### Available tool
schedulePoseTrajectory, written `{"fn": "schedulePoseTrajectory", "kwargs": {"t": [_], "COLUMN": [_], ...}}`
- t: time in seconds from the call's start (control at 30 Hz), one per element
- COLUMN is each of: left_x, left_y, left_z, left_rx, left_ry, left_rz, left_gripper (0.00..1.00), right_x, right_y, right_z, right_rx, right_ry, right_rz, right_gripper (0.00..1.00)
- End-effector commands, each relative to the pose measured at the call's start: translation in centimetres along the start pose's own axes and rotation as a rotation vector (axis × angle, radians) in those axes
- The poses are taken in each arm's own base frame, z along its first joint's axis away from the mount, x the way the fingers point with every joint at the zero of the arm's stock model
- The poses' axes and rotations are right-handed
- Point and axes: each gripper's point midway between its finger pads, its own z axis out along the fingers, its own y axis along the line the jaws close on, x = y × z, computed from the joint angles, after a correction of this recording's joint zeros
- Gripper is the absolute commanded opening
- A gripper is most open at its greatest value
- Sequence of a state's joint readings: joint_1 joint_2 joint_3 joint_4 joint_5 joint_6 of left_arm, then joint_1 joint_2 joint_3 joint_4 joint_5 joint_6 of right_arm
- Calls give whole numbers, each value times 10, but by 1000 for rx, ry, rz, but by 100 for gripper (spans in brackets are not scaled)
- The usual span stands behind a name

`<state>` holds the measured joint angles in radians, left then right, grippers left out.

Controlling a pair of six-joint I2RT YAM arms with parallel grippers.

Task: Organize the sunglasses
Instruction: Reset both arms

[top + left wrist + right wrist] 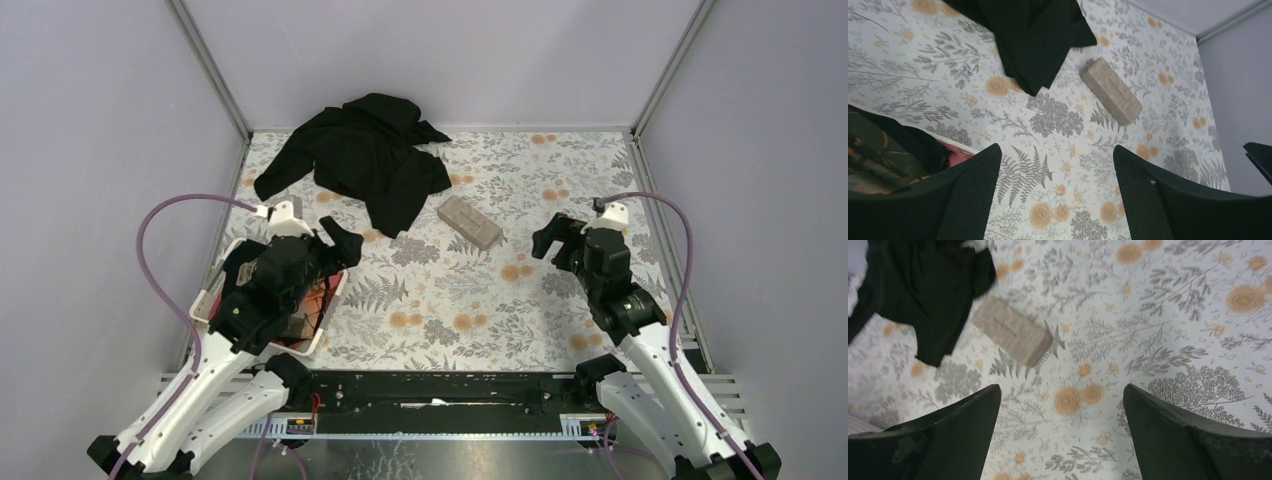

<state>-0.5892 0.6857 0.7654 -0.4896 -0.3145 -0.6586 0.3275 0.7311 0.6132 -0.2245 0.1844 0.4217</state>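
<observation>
Overhead and downward wrist views share the case (470, 222).

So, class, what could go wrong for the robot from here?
1. No sunglasses show in any view; if they lie under the black garment, searching could drag it over the closed case.
2. The open left gripper sits by the white tray; lowering might snag its rim.

Tray (335, 295) contents mostly beneath left arm (265, 290)
</observation>
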Motion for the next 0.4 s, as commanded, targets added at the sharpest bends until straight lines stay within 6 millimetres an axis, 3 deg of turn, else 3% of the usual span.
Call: {"fn": "schedulePoseTrajectory", "kwargs": {"t": [0.0, 0.37], "left_x": [-21, -27], "left_y": [15, 15], "left_z": [-5, -4], "left_rx": [-75, -108], "left_ry": [-109, -103], "left_rz": [-2, -1], "left_gripper": [87, 87], "right_x": [-45, -47], "right_y": [-5, 1], "right_z": [-10, -5], "right_rx": [62, 59], "right_ry": [-189, -157], "right_rz": [102, 75], "right_gripper": [100, 100]}}
